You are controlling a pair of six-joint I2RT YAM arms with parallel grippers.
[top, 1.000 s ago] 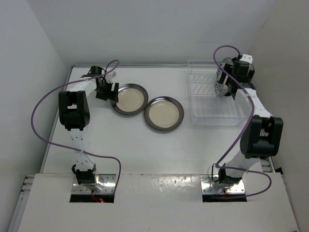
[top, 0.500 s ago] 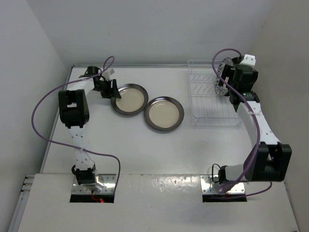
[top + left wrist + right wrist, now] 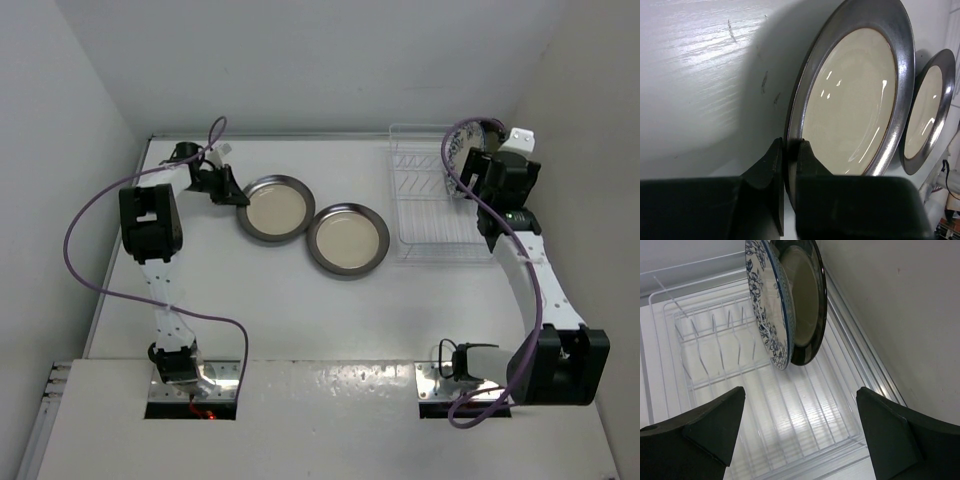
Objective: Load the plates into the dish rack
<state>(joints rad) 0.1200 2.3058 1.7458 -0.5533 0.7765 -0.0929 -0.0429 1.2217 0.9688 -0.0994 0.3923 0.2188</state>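
Observation:
My left gripper [image 3: 790, 145] is shut on the near rim of a grey-rimmed plate [image 3: 855, 95] with a cream centre, one finger under the rim and one on top. In the top view the left gripper [image 3: 234, 194] sits at the left edge of that plate [image 3: 276, 208]. A second grey-rimmed plate [image 3: 347, 238] lies just to its right, touching or overlapping it. A blue floral plate [image 3: 765, 305] and a dark-rimmed plate [image 3: 807, 305] stand upright in the clear dish rack [image 3: 805, 405]. My right gripper [image 3: 800, 430] hangs open over the rack floor, holding nothing.
The dish rack [image 3: 432, 215] stands at the back right, close to the right wall. Rows of thin prongs [image 3: 715, 335] stand free to the left of the two racked plates. The back wall runs just behind the rack and the left gripper.
My left gripper has closed on the plate's rim, and both grey-rimmed plates have slid slightly right. The right arm has stretched out, its gripper drawn back from the racked plates, still open.

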